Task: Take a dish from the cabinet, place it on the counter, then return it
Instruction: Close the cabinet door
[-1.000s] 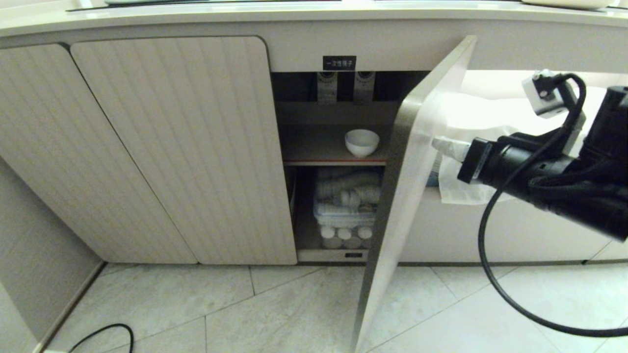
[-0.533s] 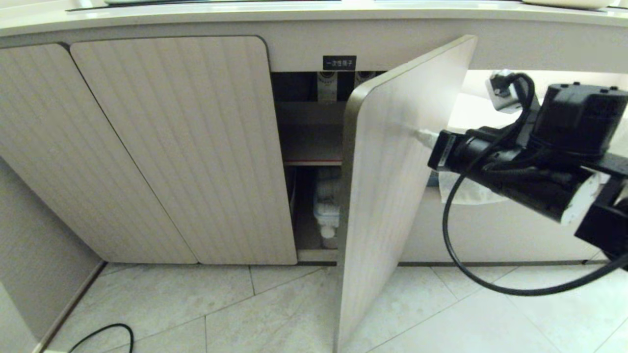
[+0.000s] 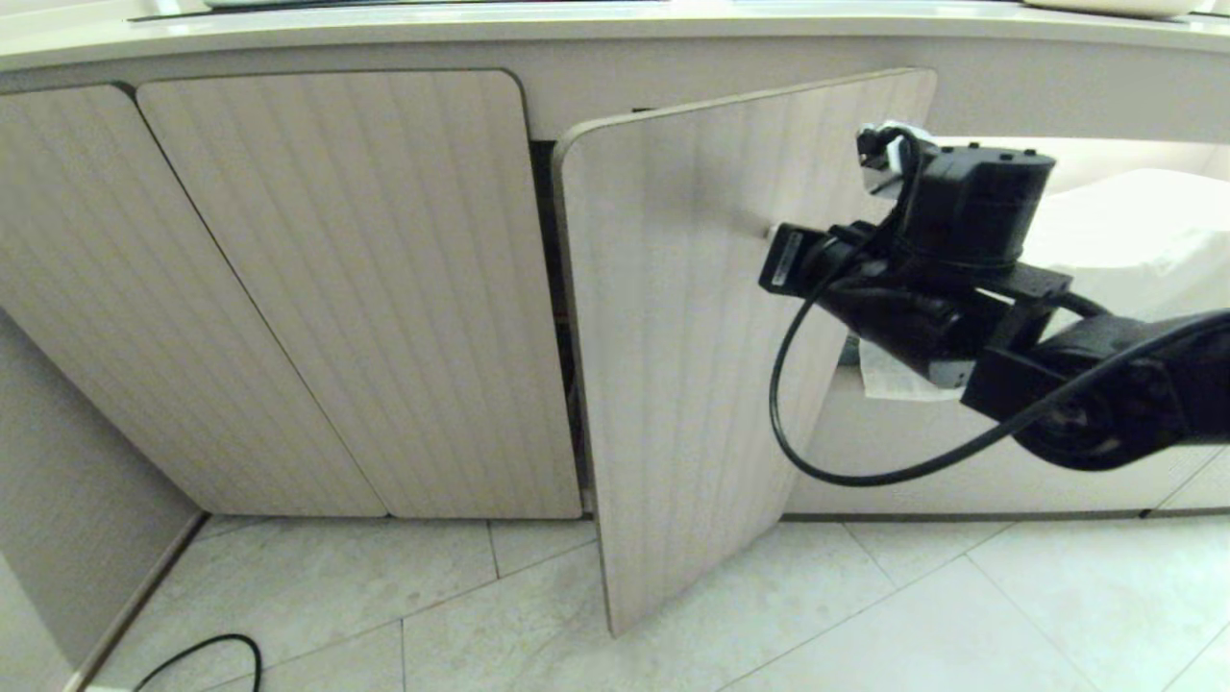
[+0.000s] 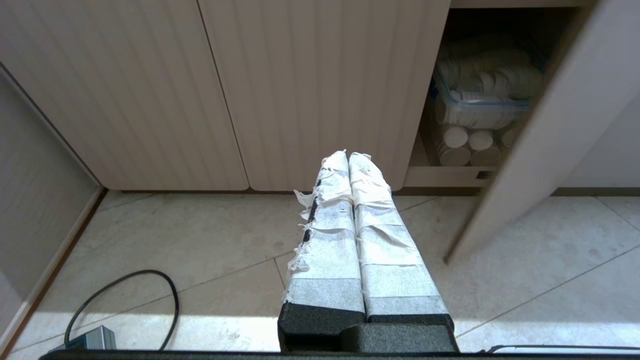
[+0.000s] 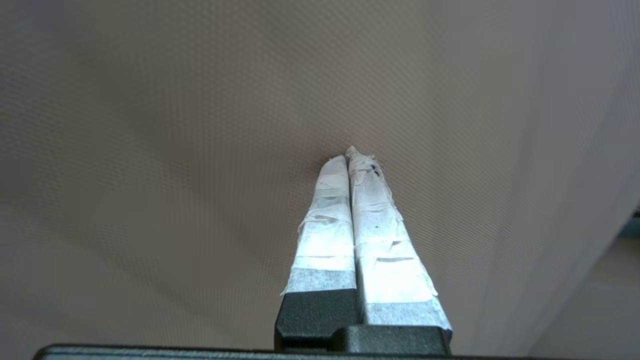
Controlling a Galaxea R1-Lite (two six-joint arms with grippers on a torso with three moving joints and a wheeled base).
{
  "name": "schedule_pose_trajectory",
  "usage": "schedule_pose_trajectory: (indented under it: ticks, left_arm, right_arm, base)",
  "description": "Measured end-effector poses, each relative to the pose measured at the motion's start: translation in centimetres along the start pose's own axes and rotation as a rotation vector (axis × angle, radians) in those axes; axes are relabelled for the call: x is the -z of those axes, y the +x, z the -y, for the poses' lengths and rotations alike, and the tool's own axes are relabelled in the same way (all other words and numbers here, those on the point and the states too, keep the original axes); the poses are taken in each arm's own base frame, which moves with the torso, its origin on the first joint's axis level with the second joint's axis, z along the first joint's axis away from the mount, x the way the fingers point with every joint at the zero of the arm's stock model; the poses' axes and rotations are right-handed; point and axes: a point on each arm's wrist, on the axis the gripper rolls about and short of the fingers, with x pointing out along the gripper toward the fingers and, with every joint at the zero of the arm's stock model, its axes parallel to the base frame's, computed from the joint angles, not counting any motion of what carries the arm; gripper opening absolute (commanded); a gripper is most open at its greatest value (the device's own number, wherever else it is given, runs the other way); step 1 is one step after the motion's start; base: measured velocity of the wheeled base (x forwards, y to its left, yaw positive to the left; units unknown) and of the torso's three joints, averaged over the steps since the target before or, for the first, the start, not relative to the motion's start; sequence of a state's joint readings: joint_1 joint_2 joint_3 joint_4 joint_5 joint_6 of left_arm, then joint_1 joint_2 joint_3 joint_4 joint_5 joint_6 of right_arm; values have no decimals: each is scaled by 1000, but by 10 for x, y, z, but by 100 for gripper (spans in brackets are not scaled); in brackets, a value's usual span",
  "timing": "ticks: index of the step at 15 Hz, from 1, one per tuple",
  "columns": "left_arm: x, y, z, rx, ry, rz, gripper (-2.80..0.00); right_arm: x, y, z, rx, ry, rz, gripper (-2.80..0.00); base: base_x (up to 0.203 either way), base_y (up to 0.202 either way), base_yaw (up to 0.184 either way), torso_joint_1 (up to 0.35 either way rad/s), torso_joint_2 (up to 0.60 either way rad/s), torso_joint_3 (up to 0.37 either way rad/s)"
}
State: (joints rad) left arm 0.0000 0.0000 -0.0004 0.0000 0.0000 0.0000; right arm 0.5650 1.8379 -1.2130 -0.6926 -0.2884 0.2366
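right tool [image 5: 348, 156] pressed together against cabinet door [image 3: 692, 365], cups [image 4: 467, 145] only in left wrist view

Pale marble-pattern floor tiles [image 3: 336, 596] with diagonal grout lines. A black cable [image 3: 207, 658] loops at near left. A clear plastic bin [image 4: 480, 102] contains stacked white cups [image 4: 467, 145].

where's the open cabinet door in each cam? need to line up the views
Head view: the cabinet door stands centre, nearly shut, with the right claw against its face.
Left wrist view: its outer side slants down the right side, past the shut left claw.
Right wrist view: its surface fills the frame, shut claw tips on it.
Shared landmark: the door's free edge.
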Motion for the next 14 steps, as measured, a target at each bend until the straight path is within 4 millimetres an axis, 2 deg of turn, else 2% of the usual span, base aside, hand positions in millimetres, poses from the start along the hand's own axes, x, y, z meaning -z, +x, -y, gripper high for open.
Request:
schedule_pose_trajectory:
  ticks: [3, 9, 14]
  left_arm:
    - [0, 0, 0, 0, 0, 0, -280]
    - [0, 0, 0, 0, 0, 0, -280]
    - [0, 0, 0, 0, 0, 0, -280]
  right_arm:
    - [4, 12, -10, 29, 3, 19, -280]
    - [9, 27, -13, 97, -31, 89, -280]
    - [23, 21, -7, 95, -120, 164, -280]
  base:
    - [0, 0, 0, 0, 0, 0]
    - [0, 0, 0, 0, 0, 0]
    - [0, 0, 0, 0, 0, 0]
